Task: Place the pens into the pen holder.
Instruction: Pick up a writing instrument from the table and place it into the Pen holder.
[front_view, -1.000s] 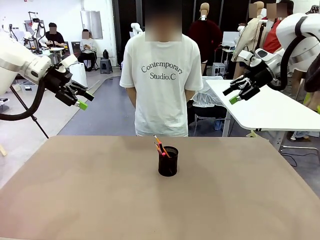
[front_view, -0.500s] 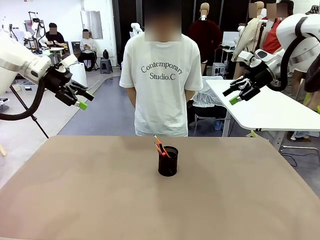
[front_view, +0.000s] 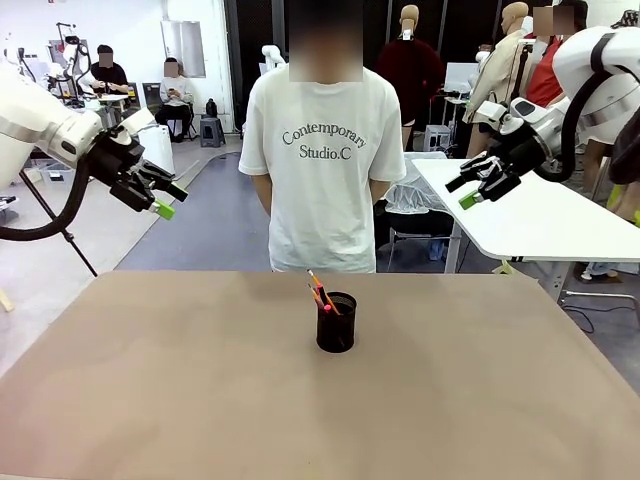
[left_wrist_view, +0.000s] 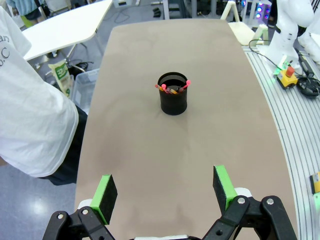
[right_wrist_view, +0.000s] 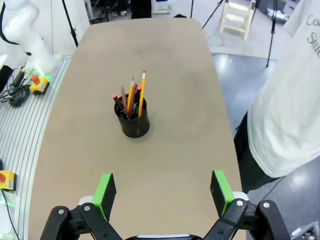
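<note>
— Where do we stand with the pens (right_wrist_view: 131, 98)?

— We judge the job done: they stand in the black mesh pen holder (front_view: 336, 323) mid-table (front_view: 150, 400), tips leaning out over its rim.

— Anything left for us?

— Likely nothing but staying back.

— And our jaws?

— Left gripper (left_wrist_view: 165, 193) and right gripper (right_wrist_view: 164, 192) both spread wide, empty, raised well apart from the holder.

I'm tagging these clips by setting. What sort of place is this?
Probably a robotics lab or data-collection workshop, not an office. Other white tables stand across an open floor, seated people work at the back, and a red emergency-stop button sits beside the brown table.
</note>
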